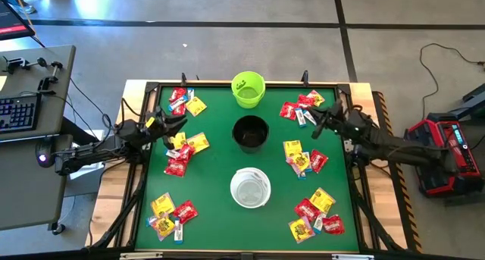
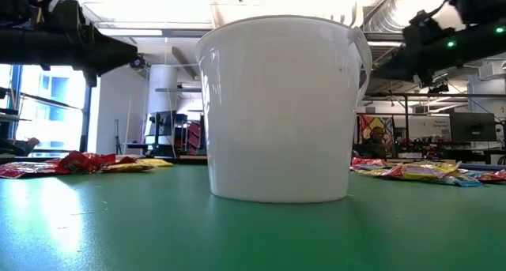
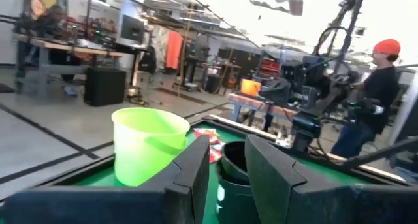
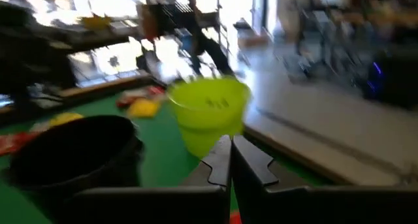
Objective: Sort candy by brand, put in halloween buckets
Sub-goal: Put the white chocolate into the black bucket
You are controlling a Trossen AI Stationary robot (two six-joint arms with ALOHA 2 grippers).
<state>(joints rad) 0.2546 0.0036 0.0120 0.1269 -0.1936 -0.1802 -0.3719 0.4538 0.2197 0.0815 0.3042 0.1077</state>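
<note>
Landmark: black bucket (image 1: 250, 133), middle of the green table (image 1: 212, 184); every place below is read from it, in the high view.
Lime green bucket (image 1: 248, 89): just beyond the black one, at the far edge; dark mark on its wall; upright.
White bucket (image 1: 250, 188): nearer the camera side than the black one, in line with it; upright; in the low view it fills the middle of the picture.
Candy, left of black bucket: a red and yellow cluster (image 1: 184, 101) toward the far left corner; another (image 1: 184, 149) level with the bucket and close to the left gripper; a third (image 1: 171, 215) at the near left corner.
Candy, right of black bucket: a cluster (image 1: 298, 110) toward the far right; one (image 1: 304, 160) a little nearer than the bucket; one (image 1: 317, 214) at the near right corner; a few small blue-and-white packets mixed in.
Left gripper (image 1: 177, 128): left of the black bucket, above the table, pointing at it; fingers (image 3: 196, 168) parted by a narrow gap; nothing sits between them.
Right gripper (image 1: 315, 125): right of the black bucket, near the far-right candy, raised off the table; fingers (image 4: 222, 160) clenched together, nothing between them.
Background: a person in an orange cap (image 3: 387, 47) stands beyond the table, seen from the left wrist.
</note>
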